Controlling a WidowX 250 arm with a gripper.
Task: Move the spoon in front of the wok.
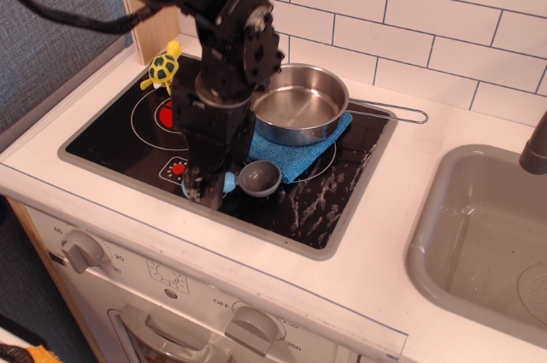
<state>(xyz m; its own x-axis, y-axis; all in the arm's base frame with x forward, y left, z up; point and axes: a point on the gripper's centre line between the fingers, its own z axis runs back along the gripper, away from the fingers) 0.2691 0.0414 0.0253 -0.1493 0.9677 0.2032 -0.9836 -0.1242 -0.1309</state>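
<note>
The spoon (256,178) lies on the black hob just in front of the wok. Its grey bowl points right, and a short piece of its light-blue handle (229,182) shows beside my fingers. The wok (299,105) is a shiny steel pan resting on a blue cloth (301,158), with its wire handle (389,111) pointing right. My gripper (205,190) points straight down over the handle, low on the hob. Its fingers are wide open. They hide the handle's middle, and I see no grip on the spoon.
A yellow-green toy turtle (164,67) sits at the hob's back left corner. A red burner print (171,113) lies behind my arm. A grey sink (483,235) is at the right. Oven knobs (79,249) line the front edge.
</note>
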